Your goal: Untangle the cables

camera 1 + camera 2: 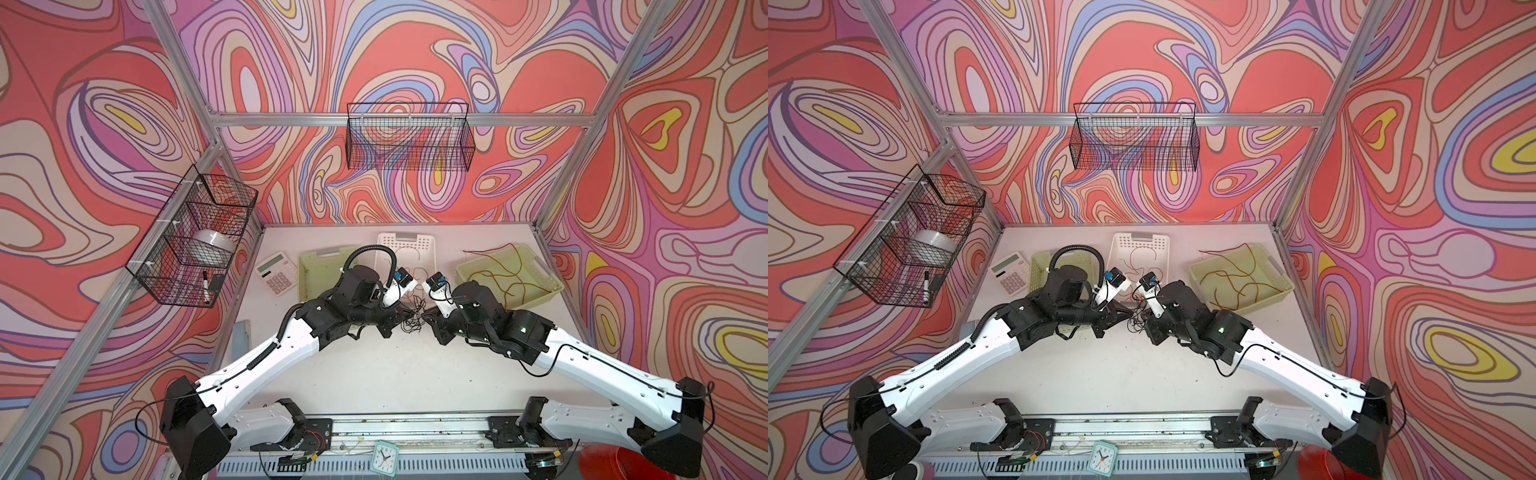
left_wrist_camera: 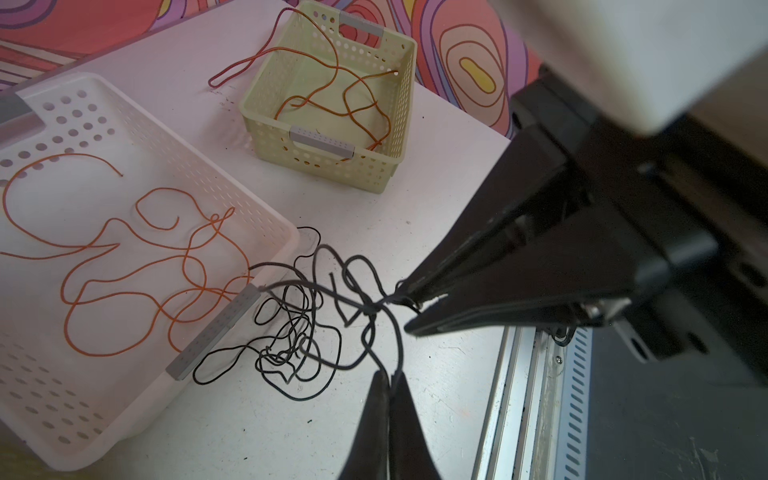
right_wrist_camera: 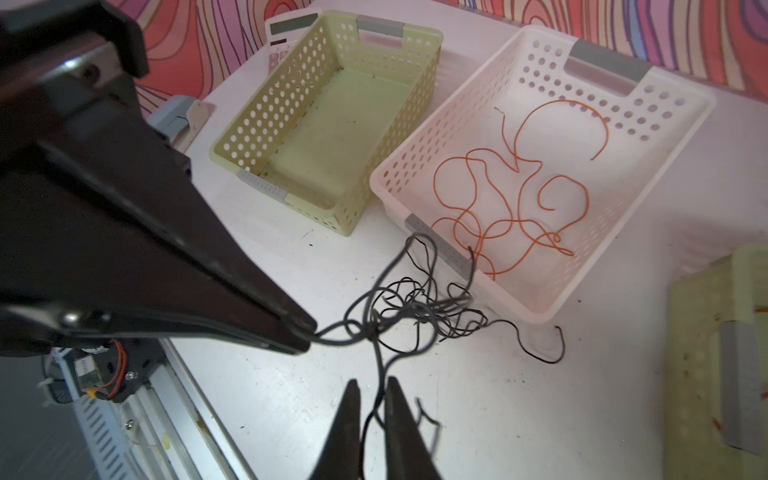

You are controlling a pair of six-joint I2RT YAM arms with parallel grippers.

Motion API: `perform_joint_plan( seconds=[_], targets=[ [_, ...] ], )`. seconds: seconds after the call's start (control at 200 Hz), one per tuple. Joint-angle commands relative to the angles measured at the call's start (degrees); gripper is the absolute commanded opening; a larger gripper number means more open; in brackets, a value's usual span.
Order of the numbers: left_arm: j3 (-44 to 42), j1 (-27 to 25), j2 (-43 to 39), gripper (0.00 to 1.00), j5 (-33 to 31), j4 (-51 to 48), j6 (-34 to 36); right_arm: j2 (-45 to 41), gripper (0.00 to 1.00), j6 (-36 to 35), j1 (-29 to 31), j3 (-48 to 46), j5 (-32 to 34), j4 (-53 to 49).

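A knot of thin black cables point(image 2: 291, 332) lies on the white table just in front of the white basket point(image 2: 257, 199), and shows in both top views point(image 1: 411, 322) point(image 1: 1136, 322). My left gripper point(image 2: 390, 376) is shut on a black strand coming out of the knot. My right gripper point(image 3: 371, 384) faces it, jaws drawn in around another black strand of the same cables point(image 3: 419, 307). The two grippers' tips are close together point(image 1: 405, 313) point(image 1: 424, 316). Orange cables point(image 3: 511, 199) lie loose in the white basket. Red-brown cables point(image 2: 332, 95) lie in a pale green basket point(image 1: 540, 286) at the right.
An empty pale green basket point(image 3: 257, 137) stands left of the white one, with a calculator point(image 1: 276, 272) beyond it. Black wire baskets point(image 1: 195, 232) point(image 1: 409, 137) hang on the left and back walls. A metal rail point(image 1: 407, 428) and a small clock point(image 1: 384, 457) sit at the front edge.
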Motion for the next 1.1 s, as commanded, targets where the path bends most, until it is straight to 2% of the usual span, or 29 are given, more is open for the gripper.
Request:
perform_joint_plan(
  seconds=[0.0,0.175,0.361,0.531,0.681,0.726,0.791,0.846,0.981,1.031,1.092],
  targets=[
    [1.38,-0.29,-0.59,0.0,-0.71,-1.86,0.2,-3.27,0.0,1.07,0.29,-0.68,6.08,0.4],
    [0.39,-0.28,-2.29,0.0,-3.91,-4.83,1.97,-8.69,0.0,4.46,0.21,-3.09,12.4,1.43],
    [-0.79,0.01,-4.74,0.0,-6.62,-7.5,3.05,-12.9,0.0,13.64,-2.3,-4.85,27.65,-7.23],
    [-2.25,2.49,-6.47,0.0,-7.65,-10.01,2.88,-16.55,0.0,18.7,-9.61,-5.02,30.53,-13.66],
    [-3.83,4.48,-8.54,0.0,-7.14,-11.46,2.46,-18.36,0.0,16.29,-13.48,-3.41,32.32,-16.05],
    [-4.14,4.51,-8.96,0.0,-5.74,-11.29,2.29,-18.76,0.0,11.67,-13.47,-3.35,28.69,-12.99],
    [-4.32,4.51,-9.16,0.0,-3.3,-10.33,1.57,-18.4,0.0,4.87,-13.49,-4.15,17.41,-7.03],
    [-4.21,4.46,-9.1,0.0,-1.8,-9.39,0.8,-17.23,0.0,2.13,-13.49,-5.33,7.85,-3.06],
    [-2.4,3.99,-8.82,0.0,-0.97,-7.91,-0.13,-13.12,0.3,2.88,-13.11,-9.79,-9.25,7.37],
    [-1.44,3.59,-8.64,0.0,-1.12,-7.67,-0.06,-12.12,0.4,3.86,-11.51,-12.31,-12.35,12.63],
    [0.12,3.14,-8.1,0.0,-1.33,-7.93,0.22,-11.02,0.47,3.86,-8.22,-14.71,-12.24,17.71]
  ],
)
